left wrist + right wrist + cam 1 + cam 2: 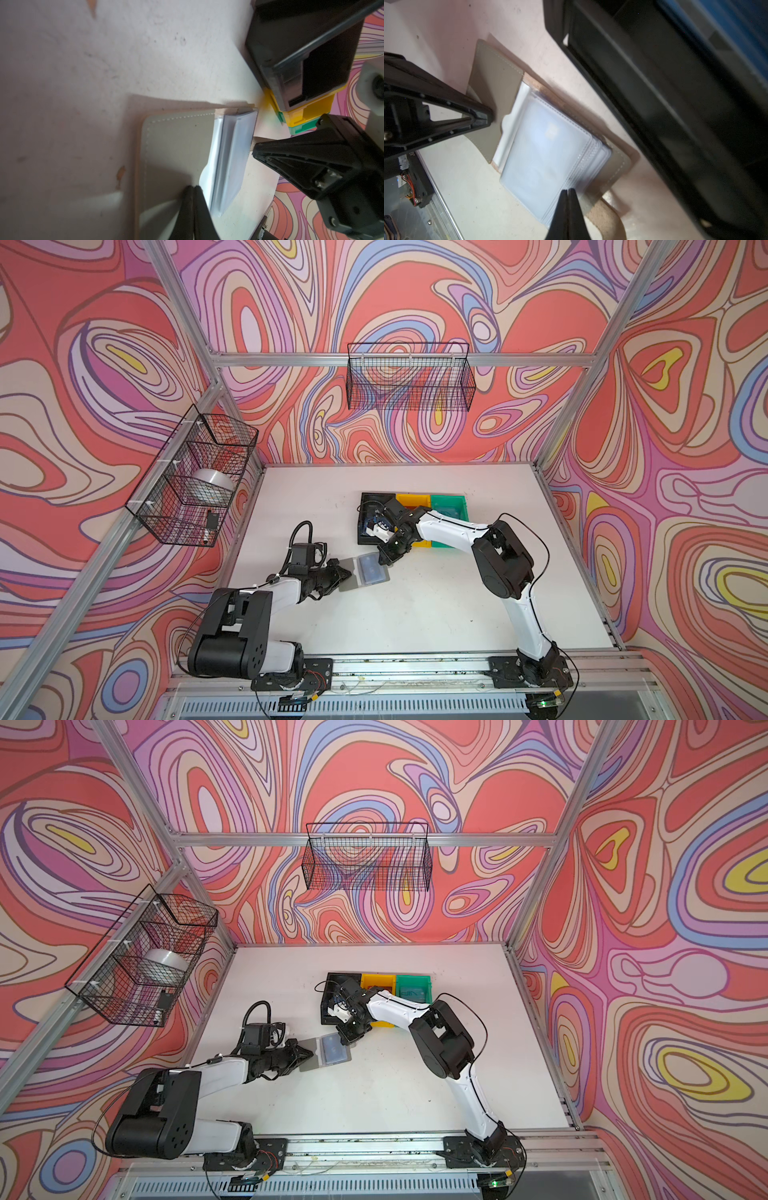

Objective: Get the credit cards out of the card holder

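Black left claw (348, 572), fingers pressed together, bears on the bare flap of the one flat grey-green bifold card holder (353, 583), which lies open on the white surface (415, 614). The right claw (381, 560), likewise closed, sits at its clear sleeves' (546, 149) edge. Behind stand three plastic bins: black bin (370, 502), yellow bin (413, 499), green bin (451, 504).

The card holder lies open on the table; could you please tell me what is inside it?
Inside the card holder lies a stack of clear plastic sleeves. A pale bluish card shows faintly through the top sleeve; whatever the lower sleeves hold is covered.
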Robot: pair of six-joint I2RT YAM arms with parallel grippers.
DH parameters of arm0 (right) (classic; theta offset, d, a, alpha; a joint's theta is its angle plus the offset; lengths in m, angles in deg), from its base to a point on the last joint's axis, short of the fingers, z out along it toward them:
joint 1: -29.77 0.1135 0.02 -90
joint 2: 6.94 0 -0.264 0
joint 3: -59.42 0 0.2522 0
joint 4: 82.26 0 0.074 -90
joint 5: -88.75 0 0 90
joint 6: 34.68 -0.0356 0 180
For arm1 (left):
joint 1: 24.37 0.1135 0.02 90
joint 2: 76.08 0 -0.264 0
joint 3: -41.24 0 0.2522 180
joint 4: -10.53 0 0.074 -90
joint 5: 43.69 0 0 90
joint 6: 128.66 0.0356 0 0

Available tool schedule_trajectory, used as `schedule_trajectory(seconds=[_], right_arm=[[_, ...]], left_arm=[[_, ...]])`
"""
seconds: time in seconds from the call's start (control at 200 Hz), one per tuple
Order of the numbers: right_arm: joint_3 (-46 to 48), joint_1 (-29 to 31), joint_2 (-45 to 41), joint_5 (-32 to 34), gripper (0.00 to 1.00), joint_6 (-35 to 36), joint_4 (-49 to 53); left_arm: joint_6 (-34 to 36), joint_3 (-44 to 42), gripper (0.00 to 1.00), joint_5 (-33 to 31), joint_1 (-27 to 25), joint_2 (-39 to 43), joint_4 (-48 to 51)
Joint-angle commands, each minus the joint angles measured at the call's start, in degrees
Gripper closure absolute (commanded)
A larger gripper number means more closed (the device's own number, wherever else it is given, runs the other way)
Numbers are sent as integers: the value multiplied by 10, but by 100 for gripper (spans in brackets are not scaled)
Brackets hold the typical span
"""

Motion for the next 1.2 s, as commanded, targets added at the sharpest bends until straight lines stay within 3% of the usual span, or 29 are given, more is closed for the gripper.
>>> schedule_trajectory(seconds=[0.0,0.972,1.192], right_arm=[[-11,1,23,3,100,-2,-1],[-18,21,44,1,100,-16,5],[-22,22,39,6,100,-14,10]], left_arm=[[12,-5,94,-11,2,-2,0],[12,-16,94,-7,2,-25,-30],[15,-3,94,-15,2,10,16]])
